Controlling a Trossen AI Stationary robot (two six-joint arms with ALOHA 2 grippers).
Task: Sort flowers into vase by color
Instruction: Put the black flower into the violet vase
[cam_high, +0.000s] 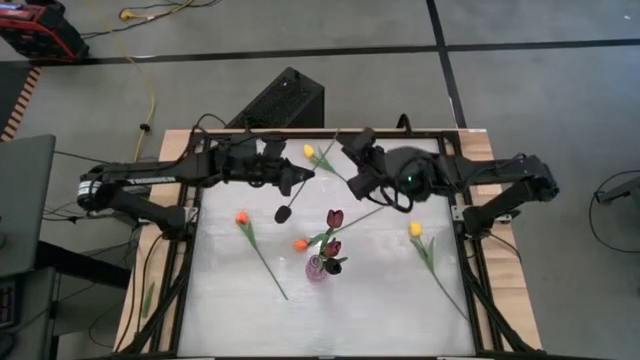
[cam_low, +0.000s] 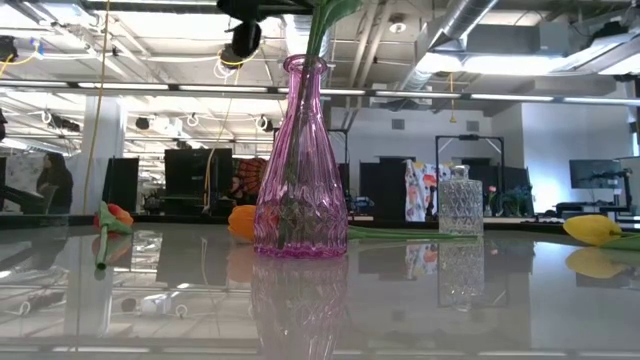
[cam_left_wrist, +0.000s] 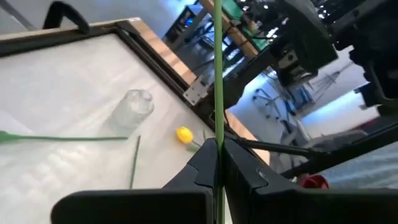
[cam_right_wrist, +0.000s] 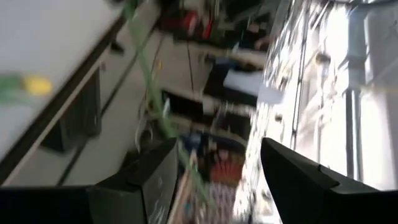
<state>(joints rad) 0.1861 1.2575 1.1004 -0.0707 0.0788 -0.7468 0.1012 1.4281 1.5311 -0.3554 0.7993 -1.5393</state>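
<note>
1. 2 dark maroon tulips (cam_high: 334, 218) in view.
2. 2 yellow tulips (cam_high: 414, 229).
3. 2 orange-red tulips (cam_high: 241, 217).
4. 2 vases: 1 pink vase (cam_low: 300, 170), 1 clear vase (cam_low: 460, 201).
5. 2 arms.

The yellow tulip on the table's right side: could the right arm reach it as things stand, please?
Probably yes: the right gripper is open, and that tulip lies flat on its side of the table, clear of the vase.
</note>
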